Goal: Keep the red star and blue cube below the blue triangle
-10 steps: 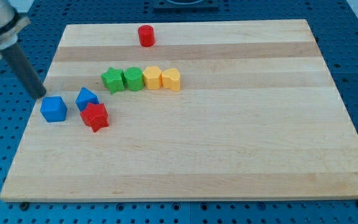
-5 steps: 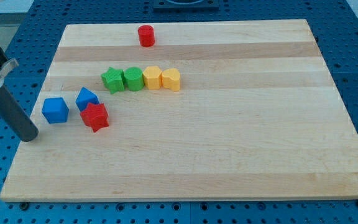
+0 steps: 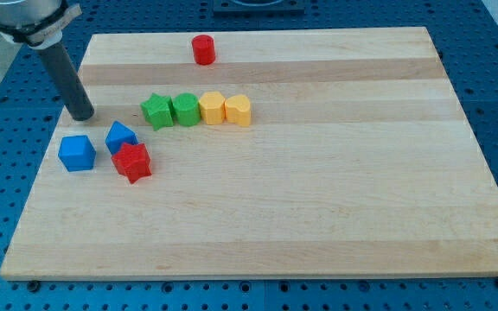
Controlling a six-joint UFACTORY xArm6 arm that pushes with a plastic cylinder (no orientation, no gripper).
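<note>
Resting on the pale wooden surface, our tip sits apart from every block; we carry no claw, only a dark rod, so nothing is pinched. Just below the tip toward the view's bottom lies the blue cube; the blue triangle block sits to the right of it, touching the red star block. Farther right stands a row: green star, green block, two yellow blocks. A red cylinder lies up-right.

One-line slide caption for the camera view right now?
My tip rests above the blue cube, left of the blue triangle; red star sits below it.
</note>
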